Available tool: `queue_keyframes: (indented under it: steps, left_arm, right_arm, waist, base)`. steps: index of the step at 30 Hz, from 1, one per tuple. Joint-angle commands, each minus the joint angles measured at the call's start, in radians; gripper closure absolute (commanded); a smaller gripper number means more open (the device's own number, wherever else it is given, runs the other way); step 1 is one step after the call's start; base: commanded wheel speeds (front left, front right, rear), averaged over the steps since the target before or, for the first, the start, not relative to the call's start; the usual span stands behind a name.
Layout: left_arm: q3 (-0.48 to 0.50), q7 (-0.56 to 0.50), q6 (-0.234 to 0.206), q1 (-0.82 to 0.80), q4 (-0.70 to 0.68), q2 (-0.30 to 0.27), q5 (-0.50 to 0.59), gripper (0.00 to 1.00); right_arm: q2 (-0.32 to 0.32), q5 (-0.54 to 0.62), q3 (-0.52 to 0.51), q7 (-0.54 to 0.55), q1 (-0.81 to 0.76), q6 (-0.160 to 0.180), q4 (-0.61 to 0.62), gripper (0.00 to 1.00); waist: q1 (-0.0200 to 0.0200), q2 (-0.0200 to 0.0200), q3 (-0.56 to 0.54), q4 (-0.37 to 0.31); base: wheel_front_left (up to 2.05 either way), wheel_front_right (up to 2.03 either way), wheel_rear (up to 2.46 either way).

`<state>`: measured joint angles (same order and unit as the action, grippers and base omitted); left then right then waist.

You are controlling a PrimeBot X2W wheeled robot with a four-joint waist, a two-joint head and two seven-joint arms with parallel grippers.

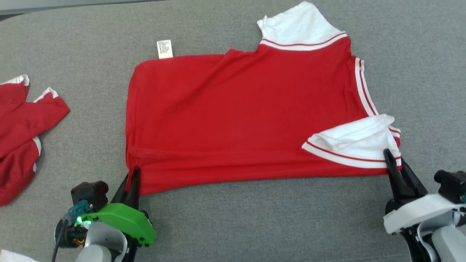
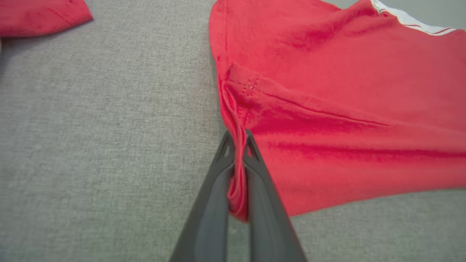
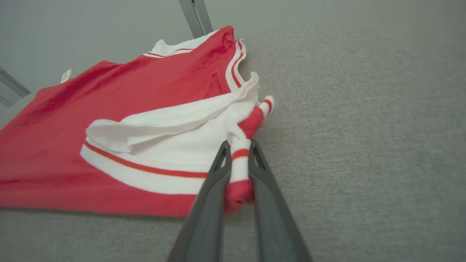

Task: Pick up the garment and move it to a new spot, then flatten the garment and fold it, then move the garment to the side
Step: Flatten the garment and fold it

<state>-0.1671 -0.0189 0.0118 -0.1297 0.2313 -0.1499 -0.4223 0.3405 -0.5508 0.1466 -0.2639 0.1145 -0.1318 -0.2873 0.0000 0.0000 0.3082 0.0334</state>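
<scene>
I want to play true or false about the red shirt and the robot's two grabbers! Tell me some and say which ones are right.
1. The left gripper is shut on a corner of the red shirt. True.
2. The right gripper is open and touches nothing. False: it pinches the shirt's red-and-white striped edge.
3. A white label sticks out at the shirt's far edge. True.
4. The shirt lies on a wooden table. False: it lies on a grey cloth surface.
5. A second red garment lies off to the robot's left. True.
</scene>
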Motion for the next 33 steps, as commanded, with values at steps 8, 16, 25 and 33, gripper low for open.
queue_keyframes:
  steps: [8,16,25,33]
  left_arm:
    - [0.006,-0.114,-0.043,0.162,-0.082,-0.042,-0.03,1.0]
    - [0.023,-0.024,-0.076,0.178,-0.106,0.008,-0.031,0.0]
    - [0.012,0.195,-0.127,0.109,-0.197,0.007,0.096,0.0]
    - [-0.012,0.182,-0.154,0.107,-0.262,-0.004,0.136,0.0]
  right_arm:
    - [-0.058,0.016,-0.069,0.002,-0.201,0.002,0.048,1.0]
    - [-0.074,0.103,-0.097,-0.001,-0.181,0.002,0.107,0.0]
    - [-0.093,0.214,-0.172,0.036,-0.142,0.002,0.338,0.0]
    - [-0.104,0.235,-0.165,0.121,-0.155,0.002,0.458,0.0]
  waist:
    - [0.0,0.0,-0.079,-0.017]
    - [0.0,0.0,-0.097,-0.021]
    - [0.0,0.0,-0.128,-0.02]
    - [0.0,0.0,-0.136,-0.019]
  base:
    - [0.0,0.0,0.0]
    - [0.0,0.0,0.0]
    - [0.0,0.0,0.0]
    - [0.0,0.0,0.0]
